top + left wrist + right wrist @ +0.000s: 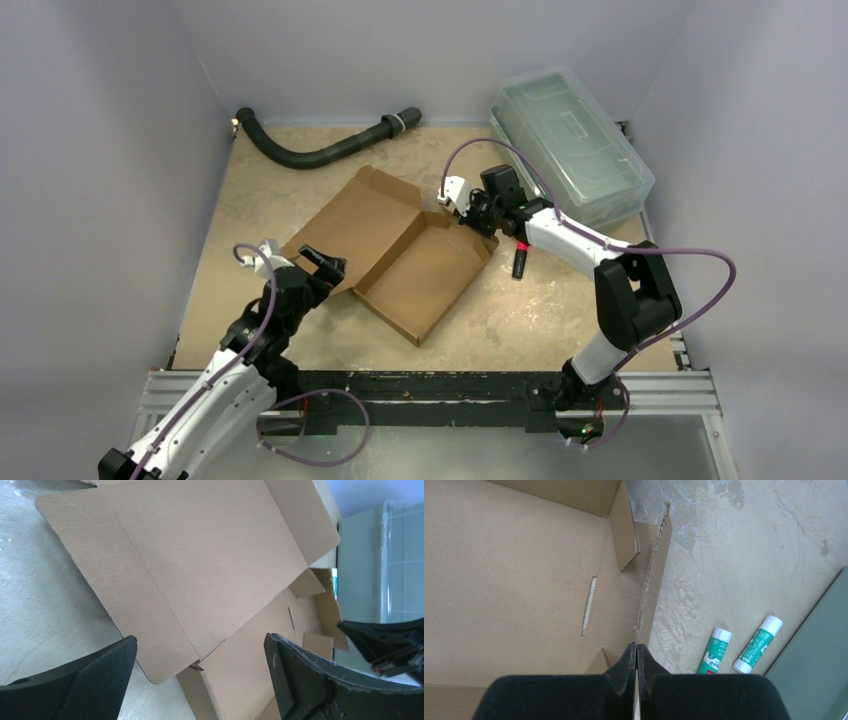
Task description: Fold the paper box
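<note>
Now the paper box (400, 250) lies open in the middle of the desk (540, 320), with its lid flat toward 10 o'clock. My right tool (636, 647) is closed and pinches the tray wall at the box's 2 o'clock corner. My left tool (200, 640) is wide open at 8 o'clock, near the lid's edge and holding nothing.

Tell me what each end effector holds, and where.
The right end effector pinches the paper box by the raw edge of its side flap; the left end effector is open, holding nothing.
</note>
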